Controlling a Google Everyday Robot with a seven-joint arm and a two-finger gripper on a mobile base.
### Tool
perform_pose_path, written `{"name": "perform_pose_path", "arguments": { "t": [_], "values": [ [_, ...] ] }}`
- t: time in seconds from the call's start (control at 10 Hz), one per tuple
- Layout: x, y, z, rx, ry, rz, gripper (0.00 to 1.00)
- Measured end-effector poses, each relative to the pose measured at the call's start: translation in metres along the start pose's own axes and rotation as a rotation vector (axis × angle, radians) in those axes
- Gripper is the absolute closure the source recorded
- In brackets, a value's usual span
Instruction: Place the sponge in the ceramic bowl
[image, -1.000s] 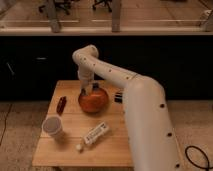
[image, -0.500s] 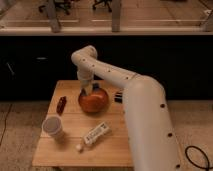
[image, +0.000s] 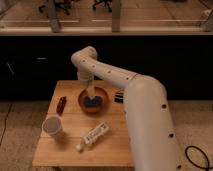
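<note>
A reddish-brown ceramic bowl (image: 93, 100) sits at the back middle of the wooden table (image: 70, 150). A dark blue sponge (image: 93, 102) lies inside it. My gripper (image: 90, 90) hangs straight down over the bowl, just above the sponge, at the end of the white arm (image: 115, 75) that reaches in from the right.
A white cup (image: 52, 127) stands at the table's front left. A dark red bar (image: 61, 104) lies at the left. A white bottle (image: 96, 133) lies on its side in front of the bowl, with a small pale object (image: 79, 147) beside it. A black item (image: 118, 97) sits right of the bowl.
The arm has barely shifted over the bowl. The sponge is now in the bowl under the gripper.
</note>
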Motion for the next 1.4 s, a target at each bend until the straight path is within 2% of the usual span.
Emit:
{"name": "perform_pose_path", "arguments": {
  "t": [0.3, 0.5, 0.7, 1.1, 1.4],
  "values": [
    [0.006, 0.005, 0.0, 0.008, -0.006, 0.012, 0.2],
    [0.013, 0.007, -0.003, 0.022, -0.034, 0.032, 0.2],
    [0.019, 0.007, -0.008, 0.041, -0.079, 0.059, 0.2],
    [0.052, 0.018, -0.021, 0.111, -0.187, 0.166, 0.2],
    [0.064, 0.022, -0.025, 0.145, -0.23, 0.21, 0.2]
  ]
}}
